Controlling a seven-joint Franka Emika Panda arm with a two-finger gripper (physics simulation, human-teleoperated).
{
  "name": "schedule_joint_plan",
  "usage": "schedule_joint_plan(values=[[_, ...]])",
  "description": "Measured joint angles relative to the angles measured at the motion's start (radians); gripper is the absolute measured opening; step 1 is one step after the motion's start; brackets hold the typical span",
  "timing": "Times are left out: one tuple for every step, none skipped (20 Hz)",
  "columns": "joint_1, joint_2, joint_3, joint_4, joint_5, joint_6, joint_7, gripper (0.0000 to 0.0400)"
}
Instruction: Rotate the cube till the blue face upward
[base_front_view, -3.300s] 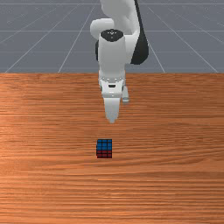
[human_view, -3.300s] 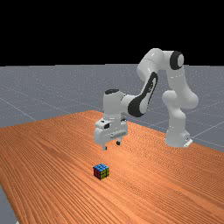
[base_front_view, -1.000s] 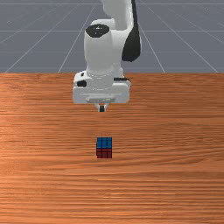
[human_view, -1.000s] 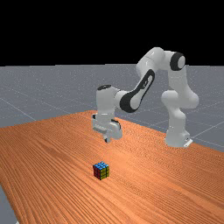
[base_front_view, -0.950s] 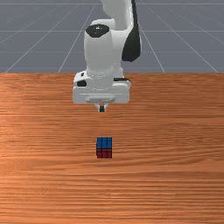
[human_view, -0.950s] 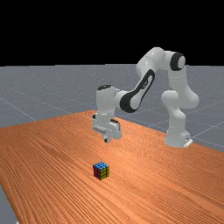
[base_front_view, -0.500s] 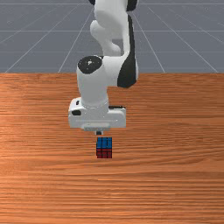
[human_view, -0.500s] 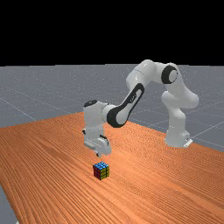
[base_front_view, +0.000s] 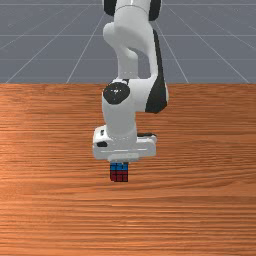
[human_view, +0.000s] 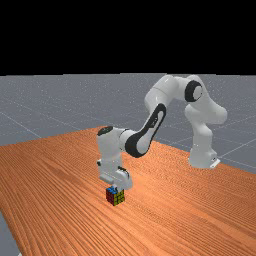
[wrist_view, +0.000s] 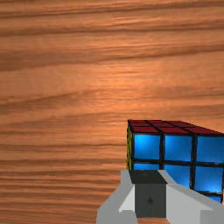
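Observation:
Low over the cube stands my gripper (human_view: 116, 189) in the far view, its fingertips at the blue top. The cube (human_view: 114, 197) rests on the table with its blue face up; red faces the front camera and yellow the far view's right. In the wrist view the gripper (wrist_view: 150, 194) is shut with nothing between its fingers, overlapping the blue face near the yellow side. Whether the tips touch the cube I cannot tell. In the front view my hand covers the rear part of the blue face, while the cube's red side (base_front_view: 119, 176) shows below.
Wooden table (base_front_view: 200, 200) surface surrounds the cube. Behind my hand, the arm reaches back over the table to its base (human_view: 202, 157) at the far view's right.
Since the oldest frames my hand has made about a quarter turn, its fingers have shut, and it has come forward and down to the cube. Most recently it shifted toward the front view's right.

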Motion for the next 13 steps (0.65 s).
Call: schedule_joint_plan(values=[[0.002,0.005,-0.001,0.007,-0.003,0.000,0.001,0.0000],[0.005,0.006,-0.003,0.010,-0.005,0.000,0.006,0.0000],[0.009,0.008,-0.006,0.013,-0.008,0.002,0.015,0.0001],[0.014,0.008,-0.007,0.013,-0.011,0.004,0.022,0.0007],[0.017,0.009,-0.009,0.013,-0.012,0.004,0.028,0.0019],[0.021,0.008,-0.008,0.013,-0.012,0.005,0.034,0.0028],[0.029,0.006,-0.004,0.011,-0.012,0.007,0.040,0.0031],[0.045,0.006,0.000,0.010,-0.016,0.011,0.052,0.0020],[0.064,0.010,0.006,0.012,-0.022,0.015,0.064,0.0007],[0.083,0.020,0.012,0.009,-0.027,0.019,0.074,0.0004],[0.102,0.032,0.015,0.005,-0.033,0.023,0.087,0.0002],[0.116,0.041,0.017,0.001,-0.038,0.026,0.096,0.0000],[0.126,0.045,0.017,-0.002,-0.043,0.024,0.102,0.0000]])
